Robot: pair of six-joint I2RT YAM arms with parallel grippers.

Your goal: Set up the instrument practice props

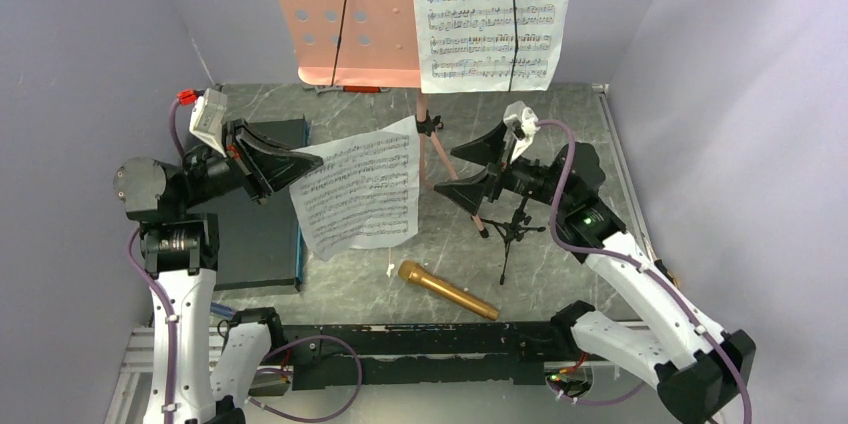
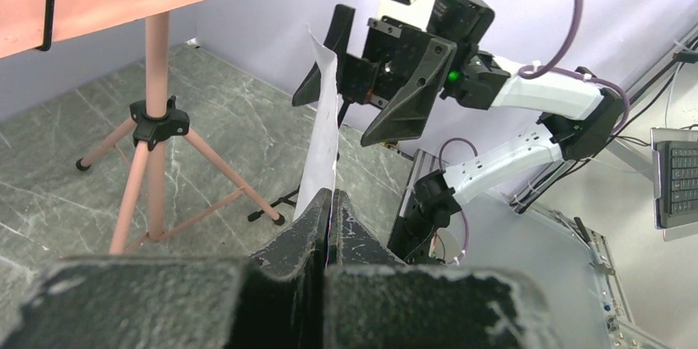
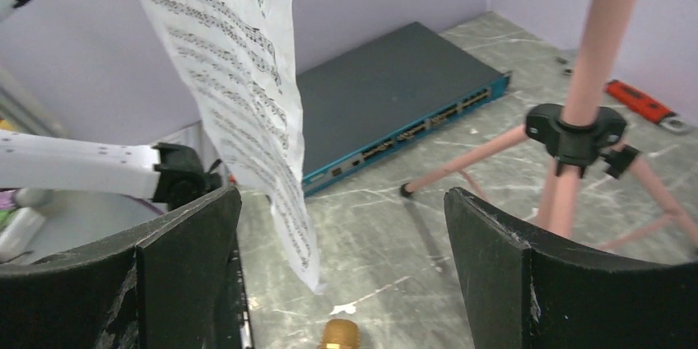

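Left claw (image 2: 329, 201) pinches sheet-music page (image 1: 365, 194); right claw (image 3: 342, 194) gapes wide.

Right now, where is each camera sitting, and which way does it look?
Top: above and behind the arms, looking down at the table; both arms show.
Left wrist: on that arm, looks past its shut left hand, pinching the loose page, toward the right arm.
Right wrist: on that arm, looks out of its open right hand at the pink stand and dark case.
Shared: all three show the loose page.
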